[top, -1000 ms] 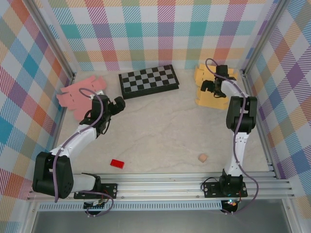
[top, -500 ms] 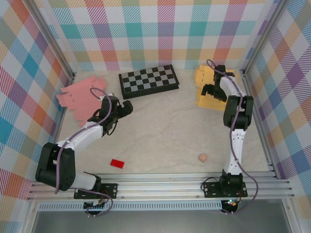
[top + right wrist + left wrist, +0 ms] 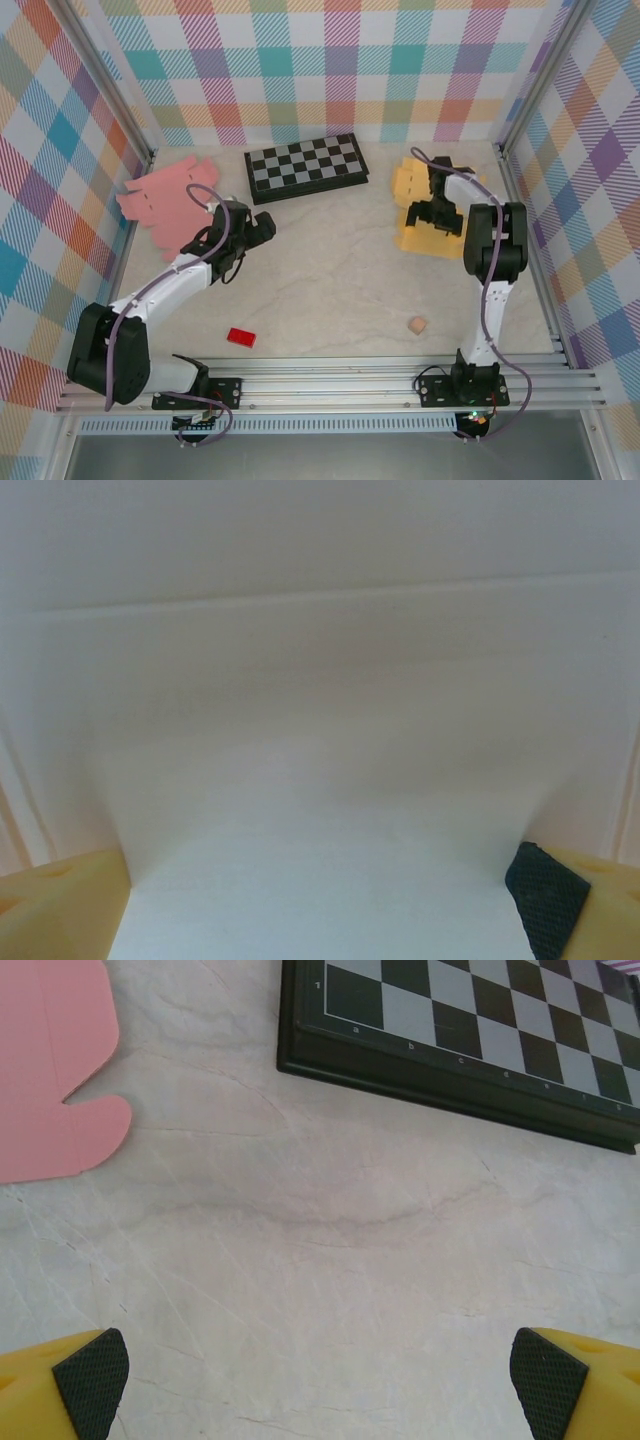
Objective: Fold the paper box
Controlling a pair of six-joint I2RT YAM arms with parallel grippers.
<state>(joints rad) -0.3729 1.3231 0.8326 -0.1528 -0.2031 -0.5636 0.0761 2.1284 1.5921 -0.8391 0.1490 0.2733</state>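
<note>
Your right fingers (image 3: 545,900) stand wide, low over the flat yellow paper box (image 3: 408,182), which lies close to the right wall at the desk's (image 3: 330,270) far corner. Your left fingers (image 3: 92,1380) are wide too, gripping nothing, above pale marble, with the chessboard's (image 3: 470,1050) edge ahead and the pink sheet (image 3: 45,1070) off to their left.

A black-and-white chessboard (image 3: 306,166) lies flat at twelve o'clock on the table (image 3: 330,270), a red block (image 3: 240,337) at seven, a tan cube (image 3: 417,325) at five.
</note>
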